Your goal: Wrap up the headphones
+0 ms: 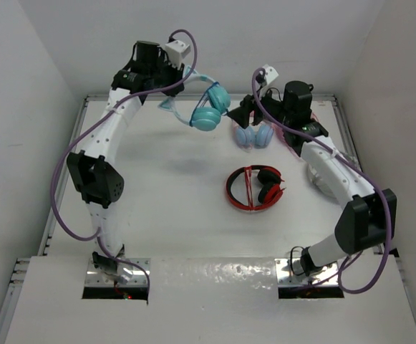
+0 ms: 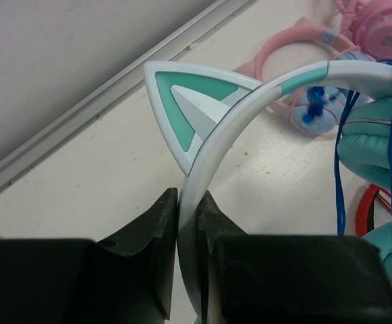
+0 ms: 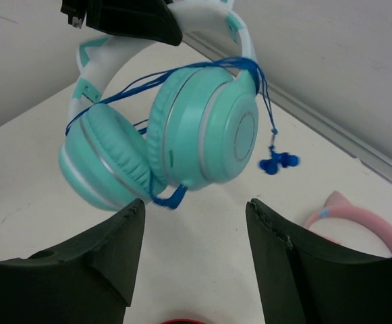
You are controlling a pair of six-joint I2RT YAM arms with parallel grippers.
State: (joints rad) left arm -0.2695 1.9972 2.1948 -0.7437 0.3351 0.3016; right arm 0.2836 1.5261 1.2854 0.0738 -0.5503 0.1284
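The teal headphones (image 1: pixel 210 107) with a pale mint cat-ear headband hang in the air above the far middle of the table. My left gripper (image 2: pixel 187 202) is shut on the headband (image 2: pixel 212 145), beside a cat ear (image 2: pixel 185 108). The thin blue cable (image 3: pixel 182 74) is wound around the cups (image 3: pixel 209 131); its earbud end (image 3: pixel 278 162) dangles free. My right gripper (image 3: pixel 194 216) is open and empty, just to the right of the cups, not touching them.
A pink-banded pair with blue cups (image 1: pixel 254 135) lies under the right gripper. A red and black pair (image 1: pixel 254 188) lies mid-table. An all-pink pair (image 2: pixel 378 27) lies near the back rail (image 2: pixel 101 108). White walls stand close all round.
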